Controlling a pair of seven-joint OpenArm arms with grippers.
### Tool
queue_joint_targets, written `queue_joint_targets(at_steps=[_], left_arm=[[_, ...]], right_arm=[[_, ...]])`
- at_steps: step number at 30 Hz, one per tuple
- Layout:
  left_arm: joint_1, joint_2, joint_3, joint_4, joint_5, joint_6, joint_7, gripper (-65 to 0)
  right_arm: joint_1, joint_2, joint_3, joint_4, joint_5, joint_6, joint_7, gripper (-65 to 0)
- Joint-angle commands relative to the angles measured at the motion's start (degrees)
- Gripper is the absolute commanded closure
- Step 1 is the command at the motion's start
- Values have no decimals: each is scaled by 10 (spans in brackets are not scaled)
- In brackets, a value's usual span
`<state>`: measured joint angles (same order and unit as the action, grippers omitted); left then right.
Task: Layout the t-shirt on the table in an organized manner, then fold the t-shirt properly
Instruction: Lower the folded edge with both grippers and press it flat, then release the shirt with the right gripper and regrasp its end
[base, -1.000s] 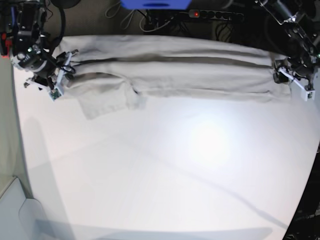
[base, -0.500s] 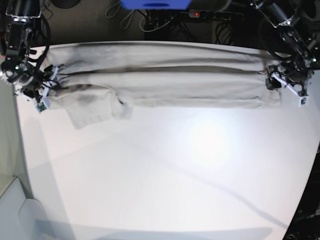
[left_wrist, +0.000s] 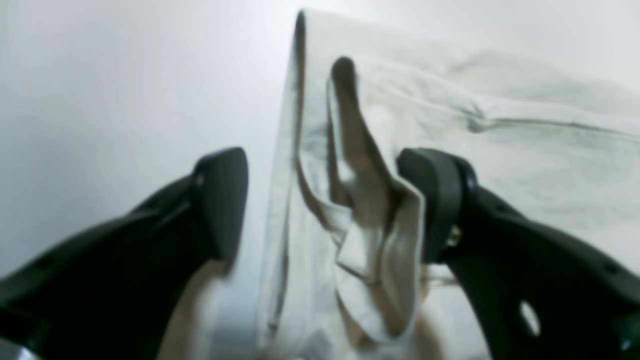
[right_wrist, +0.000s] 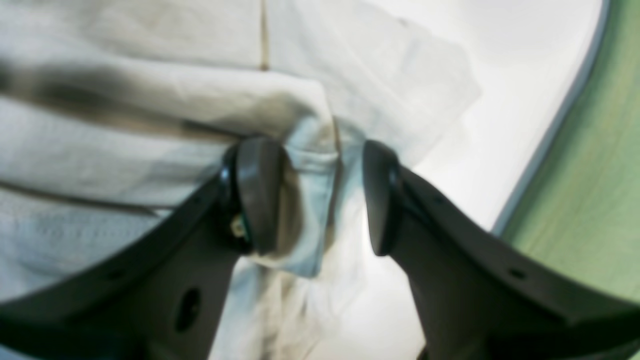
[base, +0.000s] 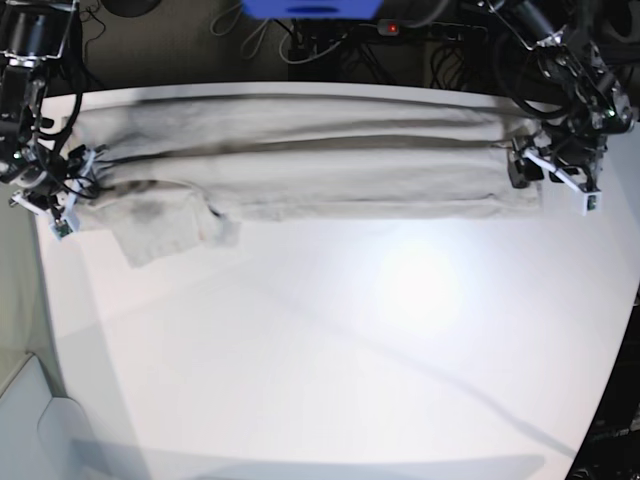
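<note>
Left wrist: the left gripper (left_wrist: 330, 205) stands wide, bunched shirt (left_wrist: 380, 235) edge touching only one pad; no firm pinch shows.

Right wrist: the right gripper (right_wrist: 320, 197) is parted, a fold against one pad.

Base: the shirt, a long band across the table's (base: 330, 360) far side, has slid left since a second ago, still being straightened.

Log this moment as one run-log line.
phase: spreading | t-shirt: long band across far side of table | left gripper: open, jaws straddle a cloth fold | right gripper: open around shirt edge
</note>
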<state>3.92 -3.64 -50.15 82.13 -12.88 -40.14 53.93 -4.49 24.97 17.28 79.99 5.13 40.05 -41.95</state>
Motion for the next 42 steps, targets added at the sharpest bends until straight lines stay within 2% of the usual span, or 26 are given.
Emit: queue_joint_targets(at_steps=[1,12,16,21,26,28,32,34,39,42], left_arm=[[8,5,2,-6,23,1,52,-451],[17,13,2,-5,19,1,52,-451],[15,13,2,-5,19,1,52,-451],[14,14,2,-5,19,1,52,-451],[13,14,2,-5,19,1,52,-451],[13,14,2,-5,19,1,53,-451],[15,14,2,-5,19,1,53,-451],[15,14,2,-5,19,1,53,-451],[15,14,2,-5,19,1,53,-451],[15,14,2,-5,19,1,53,-451]], right_arm=[[2,16,5,6,-11,-1,-8,-274],[-15,14,86,89,-10,-1,-13,-274],[-20,14,86,125,-10,-1,-16,-274],[-14,13,82,159,-8,-1,-64,-275],[49,0,12,172,-10,-1,-112,-278],[76,-15,-17,159,-10,-1,-136,-303],[127,-35,-48,123,-11,-1,-150,-438],[143,-40,-57,96,-11,-1,-144,-476],[194,-51,-58,0,-11,-1,-143,-483],[218,-52,-58,-56,-11,-1,-117,-483]])
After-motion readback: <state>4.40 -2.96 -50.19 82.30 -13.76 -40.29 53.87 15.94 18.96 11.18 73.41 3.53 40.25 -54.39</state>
